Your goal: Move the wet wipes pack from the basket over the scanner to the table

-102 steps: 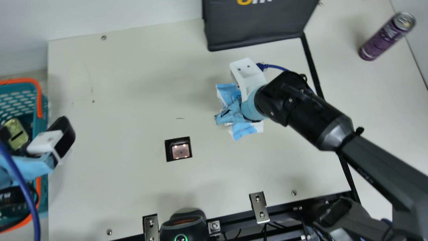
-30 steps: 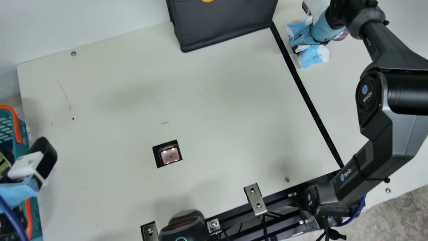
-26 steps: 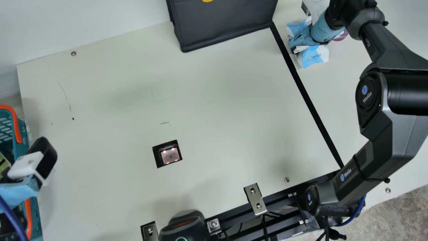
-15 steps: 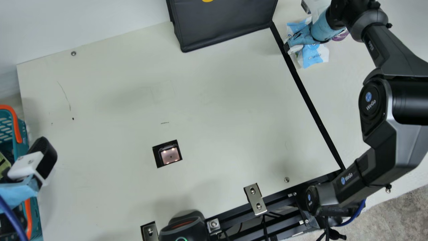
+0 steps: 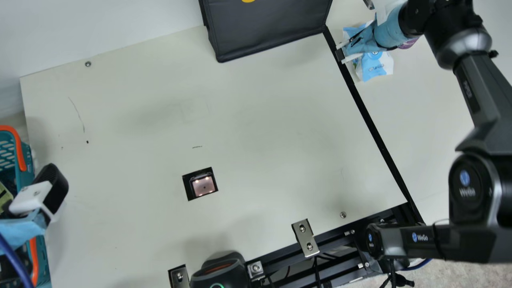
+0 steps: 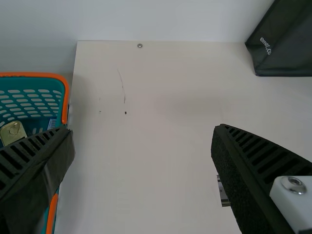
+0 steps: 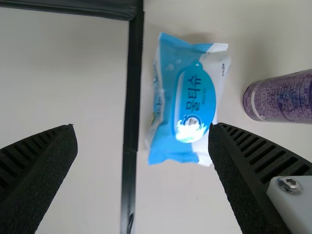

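Observation:
The blue-and-white wet wipes pack (image 5: pixel 375 67) lies on the table at the upper right in the main view, right of the black strip and partly hidden under my right gripper (image 5: pixel 342 53). In the right wrist view the whole pack (image 7: pixel 187 102) shows flat, beyond my right gripper (image 7: pixel 143 141), whose fingers stand wide apart and empty. My left gripper (image 5: pixel 56 196) is beside the teal basket (image 5: pixel 28 160) at the left edge. In the left wrist view my left gripper (image 6: pixel 144 141) is open with nothing held. The scanner window (image 5: pixel 204 186) is set in the table's middle.
A purple can (image 7: pixel 285 97) stands near the pack. A black bag (image 5: pixel 268 28) stands at the back. A black scanner-like device (image 5: pixel 220 272) and metal brackets (image 5: pixel 305 238) are at the front edge. The basket holds a yellow-green item (image 6: pixel 13 132).
My right gripper carried the pack rightward across the black strip, then opened and let go; the pack stays on the table. The right arm has since shifted its pose. The camera turned earlier.

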You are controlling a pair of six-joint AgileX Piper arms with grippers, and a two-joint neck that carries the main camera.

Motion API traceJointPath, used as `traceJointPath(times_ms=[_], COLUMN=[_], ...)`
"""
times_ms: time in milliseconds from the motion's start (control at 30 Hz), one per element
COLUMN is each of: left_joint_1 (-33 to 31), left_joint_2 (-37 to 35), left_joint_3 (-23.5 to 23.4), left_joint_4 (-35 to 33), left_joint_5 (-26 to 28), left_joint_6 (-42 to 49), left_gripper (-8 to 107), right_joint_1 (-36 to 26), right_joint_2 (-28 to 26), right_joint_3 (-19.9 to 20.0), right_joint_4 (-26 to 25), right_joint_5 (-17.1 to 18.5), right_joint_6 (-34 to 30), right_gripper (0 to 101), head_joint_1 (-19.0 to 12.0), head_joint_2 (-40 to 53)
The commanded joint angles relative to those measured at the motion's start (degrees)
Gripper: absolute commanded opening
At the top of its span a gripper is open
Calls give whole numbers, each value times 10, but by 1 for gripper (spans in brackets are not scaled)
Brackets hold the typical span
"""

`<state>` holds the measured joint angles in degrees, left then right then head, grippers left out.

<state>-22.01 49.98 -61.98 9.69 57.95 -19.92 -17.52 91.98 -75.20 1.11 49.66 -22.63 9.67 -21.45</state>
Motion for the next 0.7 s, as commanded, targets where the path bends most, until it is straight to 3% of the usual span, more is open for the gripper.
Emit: traceJointPath(times_ms=[0, 300, 333, 667], left_joint_1=[0, 0, 0, 100], left_joint_2=[0, 0, 0, -33], left_joint_3=[0, 0, 0, -34], left_joint_4=[0, 0, 0, -55], left_joint_5=[0, 0, 0, 57], left_joint_6=[0, 0, 0, 98], left_gripper=[90, 90, 90, 90], right_joint_1=[10, 91, 73, 115], right_joint_2=[-61, -241, -179, -295], right_joint_3=[19, 90, 81, 76], right_joint_4=[1, -28, -20, -23], right_joint_5=[11, 51, 47, 101], right_joint_6=[9, 69, 58, 118], right_gripper=[95, 95, 95, 95], head_joint_1=[-17, -17, -17, -17], head_joint_2=[-1, -1, -1, 132])
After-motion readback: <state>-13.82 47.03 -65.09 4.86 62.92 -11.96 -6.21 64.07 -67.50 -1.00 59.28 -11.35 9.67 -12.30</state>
